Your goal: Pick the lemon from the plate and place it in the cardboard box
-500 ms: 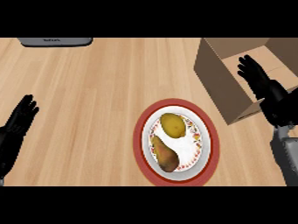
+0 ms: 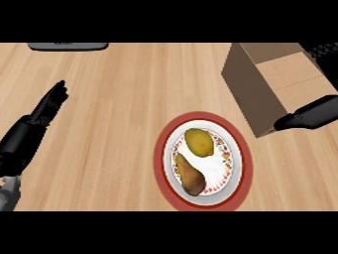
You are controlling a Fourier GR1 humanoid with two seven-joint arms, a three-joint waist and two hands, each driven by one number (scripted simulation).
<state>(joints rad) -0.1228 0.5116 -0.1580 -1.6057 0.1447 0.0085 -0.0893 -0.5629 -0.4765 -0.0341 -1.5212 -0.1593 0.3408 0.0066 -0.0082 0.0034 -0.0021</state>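
Both black robot hands are showing nothing in their grasp: the right hand (image 2: 319,113) is sitting at the right edge, over the near corner of the open brown cardboard box (image 2: 263,87), with one thick dark part pointing left toward the box's front wall, and most of the hand is running off the edge, so whether its fingers are spread or curled cannot be told. Whether it is touching the cardboard is also unclear. Over at the left edge, the left hand (image 2: 36,119) is open and moving to the right, its fingers straight, close together and pointing up and right, above the light wooden counter (image 2: 120,114). Part of the box is being cut off at the top and right. The yellow oval lemon (image 2: 199,141) is lying on the upper half of the round white plate with a red rim (image 2: 239,158), just beside a longer brown-and-yellow piece of fruit (image 2: 189,174) lying below it; the two look nearly touching. A dark grey flat object (image 2: 67,46) is peeking in at the upper left, mostly out of view.
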